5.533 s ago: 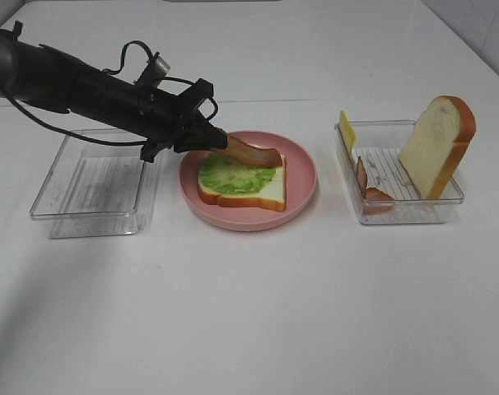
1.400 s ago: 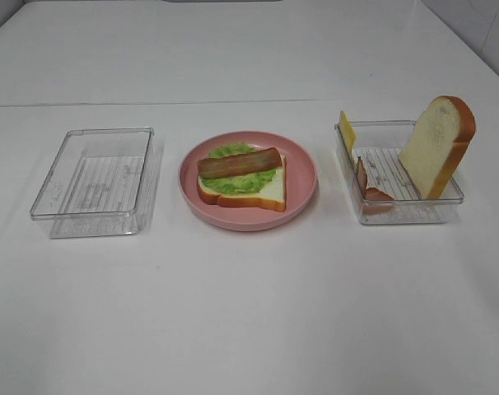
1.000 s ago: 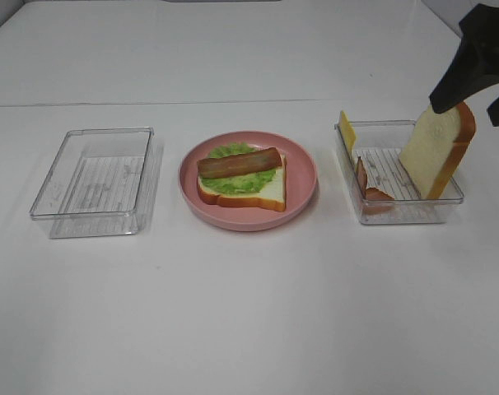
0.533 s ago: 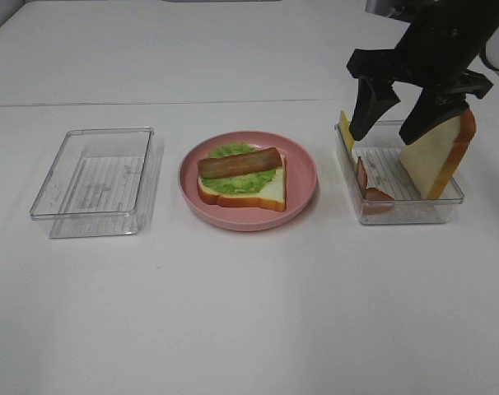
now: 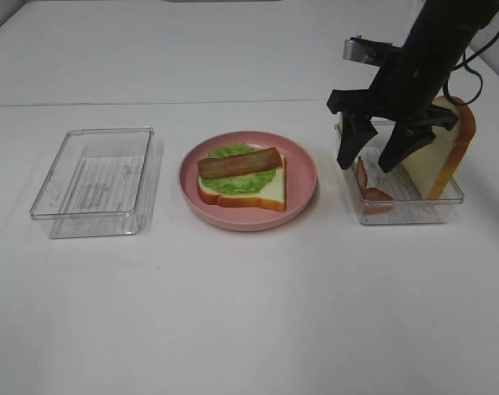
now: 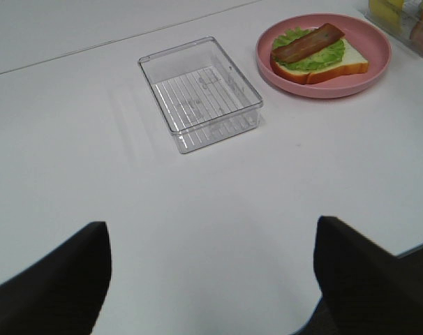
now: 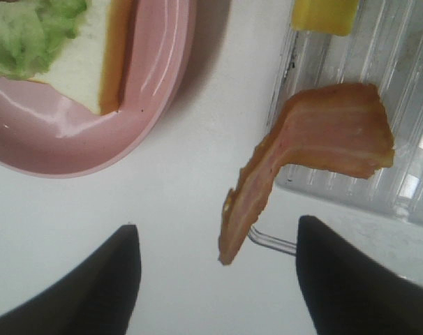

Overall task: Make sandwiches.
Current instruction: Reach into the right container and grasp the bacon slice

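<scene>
Straddling bacon strip [image 7: 316,132], seemingly untouched: right pincer [image 5: 365,167]

L tool [image 6: 210,223], R tool [image 5: 367,164]: agape

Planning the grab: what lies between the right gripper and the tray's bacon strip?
Nothing: right wrist view shows only air between right gripper and bacon strip.

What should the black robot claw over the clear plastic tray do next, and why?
Probably lower a little: the open right gripper hangs above the reddish-brown bacon strip draped over the wall of the clear plastic tray, not gripping it yet.
</scene>
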Robot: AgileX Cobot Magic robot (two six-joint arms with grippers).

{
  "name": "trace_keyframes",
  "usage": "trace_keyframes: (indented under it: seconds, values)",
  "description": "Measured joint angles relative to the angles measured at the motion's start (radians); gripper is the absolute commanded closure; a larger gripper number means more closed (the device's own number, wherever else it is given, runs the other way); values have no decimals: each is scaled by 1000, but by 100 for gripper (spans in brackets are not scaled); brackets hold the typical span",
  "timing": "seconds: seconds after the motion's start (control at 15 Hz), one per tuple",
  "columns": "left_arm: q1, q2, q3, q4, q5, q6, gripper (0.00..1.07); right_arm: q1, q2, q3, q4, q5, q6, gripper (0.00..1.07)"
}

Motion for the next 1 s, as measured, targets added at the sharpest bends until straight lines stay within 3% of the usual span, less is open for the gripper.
trace_keyframes:
  seconds: [0.33, 0.67, 1.0]
  values:
    - [0, 0, 0, 0, 0, 0, 30, 0, 41, -3, 7, -53, 7, 64]
    - [0, 0, 0, 0, 0, 0, 30, 0, 45, -5, 8, -55, 7, 107]
    - [0, 0, 0, 0, 0, 0, 30, 0, 43, -58, 7, -8, 10, 107]
